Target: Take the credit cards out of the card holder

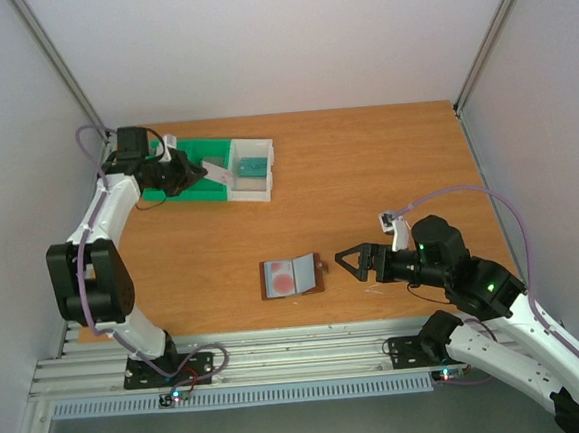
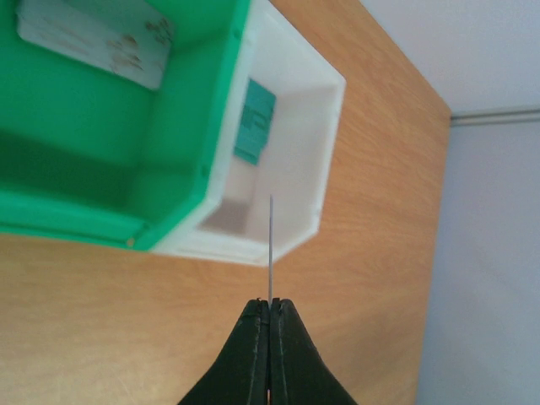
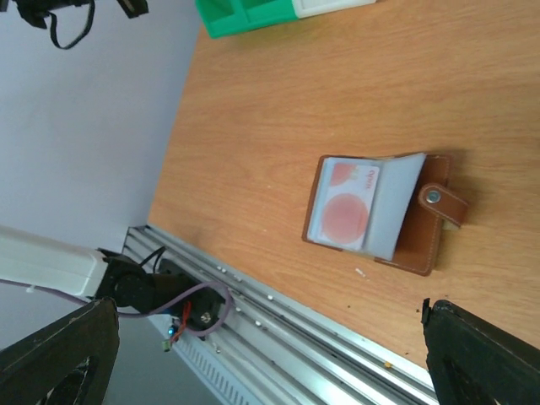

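Left gripper [image 2: 270, 310] is pinched shut on a card [image 2: 270, 245], edge-on over the near rim of the white bin [image 2: 325, 143], upper left in top view. Push further over the opening before release. Wallet [image 1: 292, 276] lies open at mid-frame with the red-marked card [image 1: 286, 274] in its pocket. Right gripper [image 1: 345, 259] is spread just beside it.

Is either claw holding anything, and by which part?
The left gripper pinches a thin card, seen edge-on, by its near end, close to the white bin. The right gripper is open and empty.
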Controlling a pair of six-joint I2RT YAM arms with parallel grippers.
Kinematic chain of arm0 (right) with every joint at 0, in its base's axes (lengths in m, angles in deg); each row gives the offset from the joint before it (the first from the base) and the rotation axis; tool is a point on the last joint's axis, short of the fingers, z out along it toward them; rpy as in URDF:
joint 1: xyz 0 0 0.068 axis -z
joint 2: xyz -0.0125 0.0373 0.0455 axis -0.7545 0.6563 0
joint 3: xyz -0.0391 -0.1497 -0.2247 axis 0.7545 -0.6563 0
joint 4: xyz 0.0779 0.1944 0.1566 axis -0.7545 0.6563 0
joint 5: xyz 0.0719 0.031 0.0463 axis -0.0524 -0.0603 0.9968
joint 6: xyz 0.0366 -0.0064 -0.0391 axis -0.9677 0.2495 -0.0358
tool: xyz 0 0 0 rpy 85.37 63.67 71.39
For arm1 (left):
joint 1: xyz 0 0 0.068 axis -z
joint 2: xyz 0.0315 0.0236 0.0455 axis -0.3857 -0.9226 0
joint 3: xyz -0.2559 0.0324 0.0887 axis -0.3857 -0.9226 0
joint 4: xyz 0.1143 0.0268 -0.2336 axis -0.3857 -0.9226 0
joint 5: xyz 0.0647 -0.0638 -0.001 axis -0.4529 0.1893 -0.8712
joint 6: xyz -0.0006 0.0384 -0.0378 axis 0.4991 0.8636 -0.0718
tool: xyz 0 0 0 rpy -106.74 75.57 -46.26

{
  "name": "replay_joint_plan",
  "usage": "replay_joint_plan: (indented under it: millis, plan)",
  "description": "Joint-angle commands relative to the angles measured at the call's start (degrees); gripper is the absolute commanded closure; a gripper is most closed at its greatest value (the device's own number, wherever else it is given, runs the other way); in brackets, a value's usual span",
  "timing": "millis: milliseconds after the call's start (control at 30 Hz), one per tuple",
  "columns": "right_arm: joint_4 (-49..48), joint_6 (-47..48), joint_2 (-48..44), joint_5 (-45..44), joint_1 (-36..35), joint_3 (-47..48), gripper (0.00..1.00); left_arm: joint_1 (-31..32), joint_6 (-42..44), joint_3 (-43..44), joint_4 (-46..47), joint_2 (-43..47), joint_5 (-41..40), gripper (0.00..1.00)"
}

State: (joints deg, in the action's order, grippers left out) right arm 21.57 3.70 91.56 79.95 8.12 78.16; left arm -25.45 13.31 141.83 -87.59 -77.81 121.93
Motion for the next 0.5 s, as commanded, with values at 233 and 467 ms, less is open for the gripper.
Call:
replay_joint_plan:
  millis: [233, 467]
  plan:
    - [1.04, 4.68, 1.98, -6.31, -0.01, 2.33, 0.02, -0.95, 9.25, 18.87, -8.91, -15.21, -8.7, 1.0]
    - [-1.69, 5.55, 5.88, -7.27, 0.0, 2.25, 0.02, -0.98, 9.94, 24.44, -8.99, -22.59, -10.25, 1.0]
